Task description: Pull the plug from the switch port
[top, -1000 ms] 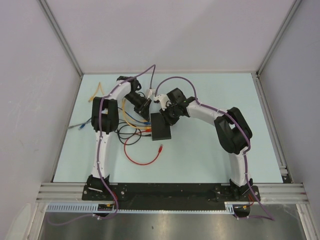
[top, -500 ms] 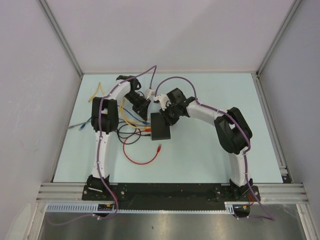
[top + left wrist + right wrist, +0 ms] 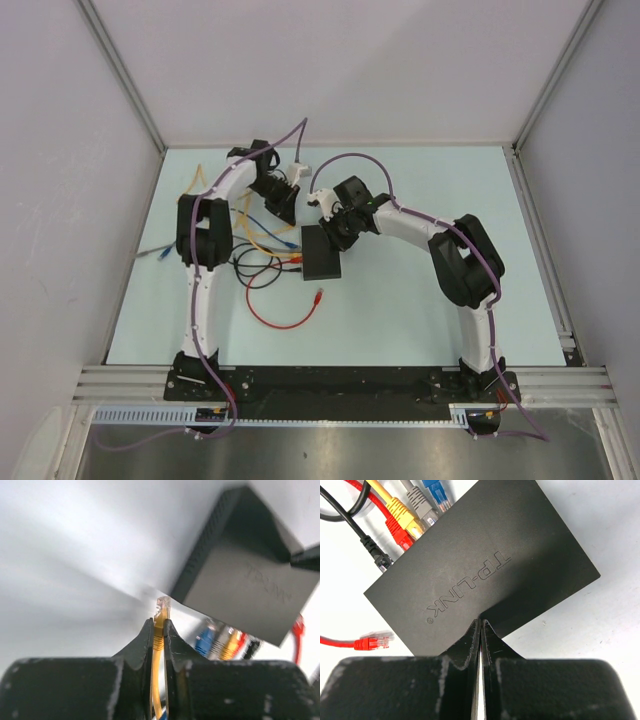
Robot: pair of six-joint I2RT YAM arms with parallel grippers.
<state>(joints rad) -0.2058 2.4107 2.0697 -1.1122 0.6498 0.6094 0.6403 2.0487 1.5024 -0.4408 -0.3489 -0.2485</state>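
Two robot arms reach from the near edge of a pale surface (image 3: pixel 420 290) toward a tangle of network cables at its middle. Nearest lies a loose red plug (image 3: pixel 319 296), just short of a flat black box (image 3: pixel 322 258) whose long axis runs roughly near to far. The right pincer (image 3: pixel 479 623), fingers pressed together with nothing between them, appears to bear tip-down on the box's lid beside the printed logo, seemingly pinning it. The switch port (image 3: pixel 422 530) belongs to the row in the box's edge that faces the left arm's side. Five seated plugs (image 3: pixel 406 516), black, red, yellow, grey and blue, stick out of that edge side by side, and which socket is vacant cannot be seen. Farther back and to the left, the left pincer (image 3: pixel 159 626) is pinching a yellow cable (image 3: pixel 158 647) just behind its clear-tipped yellow plug (image 3: pixel 162 606). That plug hangs in the air, apart from the box, its long axis in line with the fingers and pointing away from the wrist. It appears already out of its port, and the left arm is the nearer one to that edge. What is left is likely to lay the plug down on the surface and let it go.
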